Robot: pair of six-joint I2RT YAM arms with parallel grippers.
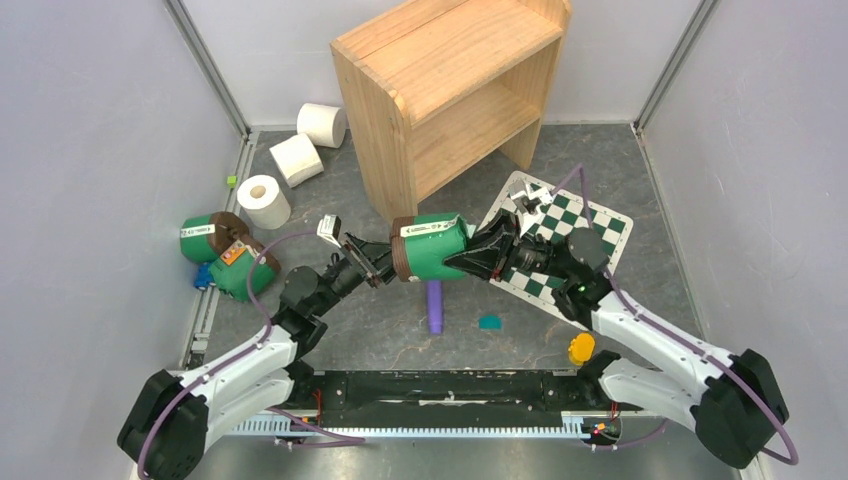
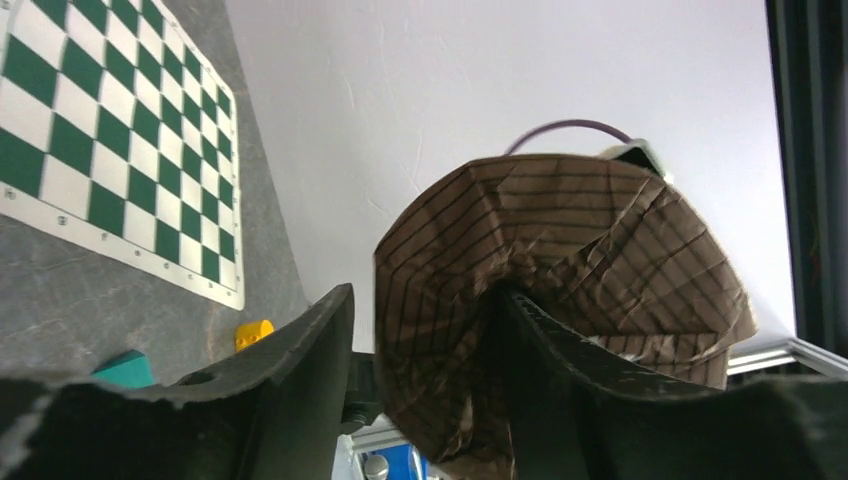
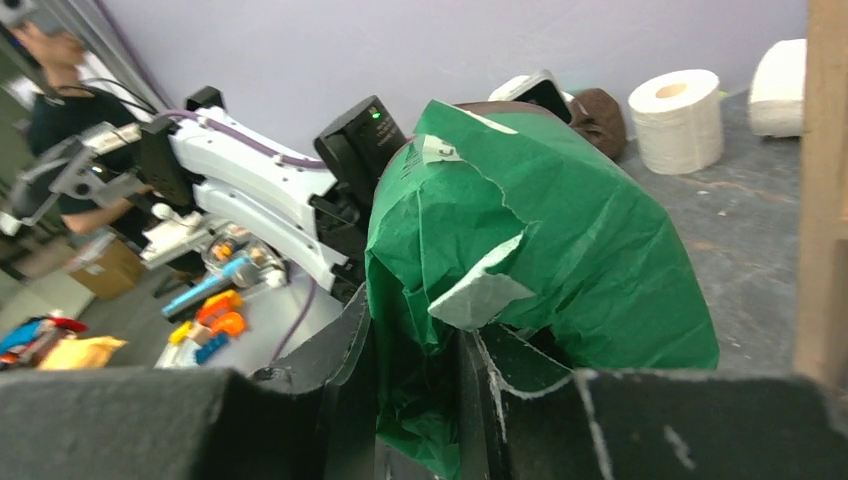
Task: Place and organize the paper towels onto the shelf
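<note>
Three white paper towels lie on the floor at the far left: one point(image 1: 322, 124) by the back wall, one point(image 1: 296, 159) in front of it, and one point(image 1: 264, 201) standing on end. Two of them show in the right wrist view point(image 3: 680, 118) point(image 3: 780, 88). The wooden shelf point(image 1: 450, 90) stands at the back centre, with both tiers bare. A green canister point(image 1: 432, 248) hangs on its side between both arms, in front of the shelf. My left gripper point(image 1: 378, 262) point(image 2: 425, 330) is opening at its brown lid point(image 2: 600, 240). My right gripper point(image 1: 470, 255) point(image 3: 415, 340) is shut on its crumpled green end point(image 3: 580, 250).
Two more green canisters point(image 1: 215, 235) point(image 1: 243, 270) lie at the left wall. A green-and-white checkered board point(image 1: 570, 240) lies to the right of the shelf. A purple stick point(image 1: 434, 305), a teal piece point(image 1: 489, 322) and a yellow piece point(image 1: 581, 348) lie on the near floor.
</note>
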